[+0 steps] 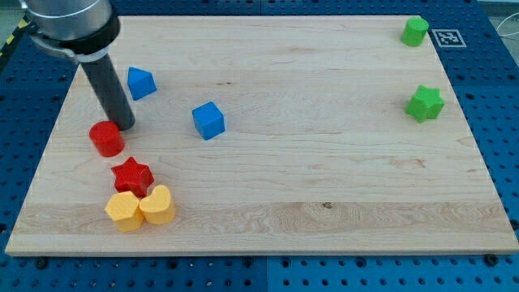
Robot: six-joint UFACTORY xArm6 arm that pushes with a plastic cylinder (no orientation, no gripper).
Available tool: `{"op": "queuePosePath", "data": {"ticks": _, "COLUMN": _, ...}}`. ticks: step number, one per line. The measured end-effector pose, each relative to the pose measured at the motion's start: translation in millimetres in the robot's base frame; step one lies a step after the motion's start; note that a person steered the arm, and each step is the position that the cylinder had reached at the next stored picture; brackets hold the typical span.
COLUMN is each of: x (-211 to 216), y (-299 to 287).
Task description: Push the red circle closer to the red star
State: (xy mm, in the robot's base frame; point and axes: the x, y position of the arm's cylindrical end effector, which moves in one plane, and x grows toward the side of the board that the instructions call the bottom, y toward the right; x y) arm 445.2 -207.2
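The red circle (106, 139) lies at the view's left on the wooden board (324, 162). The red star (132, 175) lies just below and right of it, a small gap apart. My tip (125, 126) rests on the board right beside the circle's upper right edge, touching or nearly touching it. The dark rod rises from there toward the view's top left.
A yellow hexagon (123, 211) and a yellow heart (157, 205) sit against the star's lower side. A blue triangular block (140, 82) and a blue cube (208, 120) lie right of the rod. Two green blocks (415, 31) (425, 103) are at the far right.
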Motion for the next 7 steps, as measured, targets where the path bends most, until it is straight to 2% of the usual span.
{"op": "queuePosePath", "data": {"ticks": 3, "x": 3, "y": -4}}
{"op": "queuePosePath", "data": {"ticks": 5, "x": 34, "y": -57}}
{"op": "queuePosePath", "data": {"ticks": 6, "x": 22, "y": -72}}
{"op": "queuePosePath", "data": {"ticks": 7, "x": 27, "y": -79}}
